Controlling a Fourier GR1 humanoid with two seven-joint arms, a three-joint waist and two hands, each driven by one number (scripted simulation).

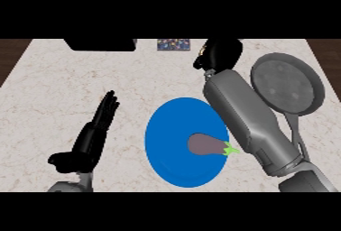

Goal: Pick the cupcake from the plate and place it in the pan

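A blue plate (174,155) lies at the middle of the counter. On its right part rests a purple-grey eggplant (208,144) with a green stem; I see a bit of the cupcake at the left side of my right hand. A grey pan (288,85) sits at the right, its handle (297,135) pointing toward me. My right forearm (243,117) crosses the plate's right edge, and my right hand (218,53) is beyond the plate, left of the pan's far rim, away from the eggplant. The rest of the cupcake inside that hand is hidden. At the left, my left hand (100,121) rests open, fingers up.
A dark object (100,44) sits at the counter's far edge, left of centre. A small patterned item (174,44) lies beside it. Dark wood shows past the counter's left (12,54) and right corners.
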